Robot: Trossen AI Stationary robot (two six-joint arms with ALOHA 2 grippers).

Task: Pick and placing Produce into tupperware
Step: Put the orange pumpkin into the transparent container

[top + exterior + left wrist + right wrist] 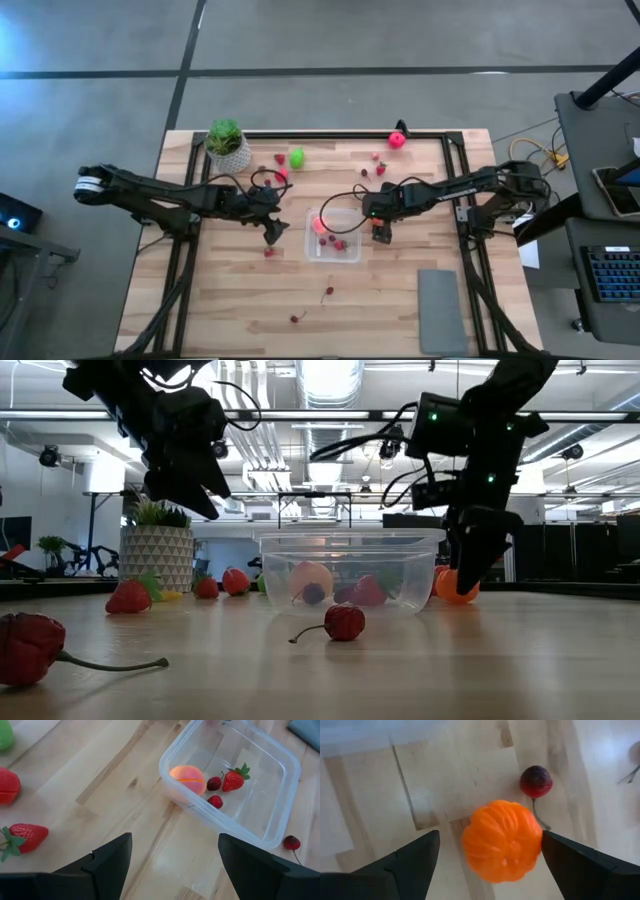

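Right gripper [487, 857] spread around orange segmented ball [502, 841], dark cherry [535, 781] just beyond; tupperware [334, 237] frame centre; left gripper [273, 233] spread, on its left

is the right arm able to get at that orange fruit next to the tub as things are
Probably yes. The right gripper hangs open right over the orange fruit, a finger on each side, nothing between. A cherry lies beside it, clear of the fingers.
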